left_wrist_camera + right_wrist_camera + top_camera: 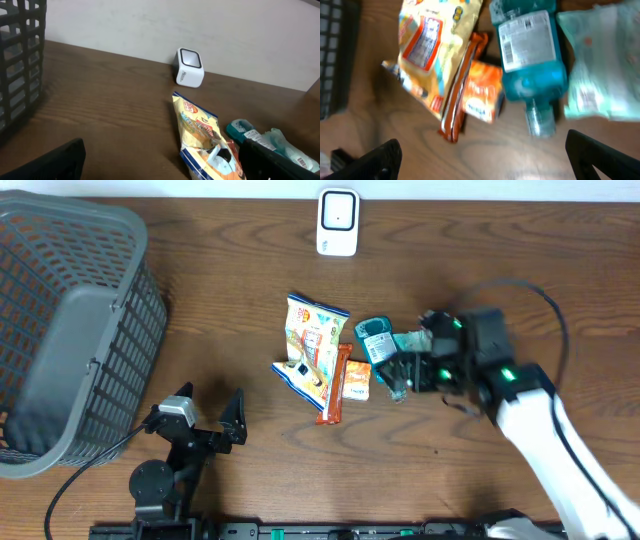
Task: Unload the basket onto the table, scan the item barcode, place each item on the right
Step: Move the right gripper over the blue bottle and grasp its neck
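No writing reads clearly for me. The teal bottle (530,55) carries a white label with what may be a barcode down its left edge, but the right wrist view is blurred. The snack bag (432,45) shows a red-framed panel I cannot read. The bottle lies on the table (480,240) between a small orange packet (482,95) and a pale green pack (602,65), well apart from the white scanner (338,222). My right gripper (412,370) hangs over the bottle, fingers (605,155) spread wide, holding nothing. My left gripper (208,410) sits near the basket (70,330), also spread wide and empty.
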### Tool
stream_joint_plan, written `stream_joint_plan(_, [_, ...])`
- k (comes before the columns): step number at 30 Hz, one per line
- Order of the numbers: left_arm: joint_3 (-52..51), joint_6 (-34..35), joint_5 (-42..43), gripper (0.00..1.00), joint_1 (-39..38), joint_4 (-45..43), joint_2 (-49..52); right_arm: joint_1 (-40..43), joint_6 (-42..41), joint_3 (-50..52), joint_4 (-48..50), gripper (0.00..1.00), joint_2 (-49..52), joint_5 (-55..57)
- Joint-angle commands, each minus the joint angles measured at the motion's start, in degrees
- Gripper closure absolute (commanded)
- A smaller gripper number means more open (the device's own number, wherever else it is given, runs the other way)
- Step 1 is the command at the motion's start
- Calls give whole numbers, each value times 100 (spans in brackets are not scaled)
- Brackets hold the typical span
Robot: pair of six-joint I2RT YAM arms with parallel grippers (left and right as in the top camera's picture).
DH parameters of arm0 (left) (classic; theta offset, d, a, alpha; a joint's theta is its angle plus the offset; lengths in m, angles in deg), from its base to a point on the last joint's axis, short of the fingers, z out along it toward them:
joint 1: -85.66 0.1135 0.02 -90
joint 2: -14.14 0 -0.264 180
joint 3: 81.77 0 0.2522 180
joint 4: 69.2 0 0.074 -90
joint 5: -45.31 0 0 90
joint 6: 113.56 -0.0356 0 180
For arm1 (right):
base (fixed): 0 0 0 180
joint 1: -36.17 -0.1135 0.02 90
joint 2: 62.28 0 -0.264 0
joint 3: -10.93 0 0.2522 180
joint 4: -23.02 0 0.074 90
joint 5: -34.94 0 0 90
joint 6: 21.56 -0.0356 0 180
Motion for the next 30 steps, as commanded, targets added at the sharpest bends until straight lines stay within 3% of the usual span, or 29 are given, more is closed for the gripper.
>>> stream_joint_plan(1, [-164,-13,92,2,28,59,2,-24,-142,-868,13,1,859,44])
stream_joint_plan(12, [-164,-13,92,2,28,59,2,-24,748,-2828,-439,1,3303,332])
stream_joint_plan(27, [-164,-13,92,2,28,59,2,-42,1488,-2979,-717,1,4509,452])
stream_joint_plan(30, [-164,-13,92,2,28,59,2,-79,1727,-2979,-734,5,4741,308])
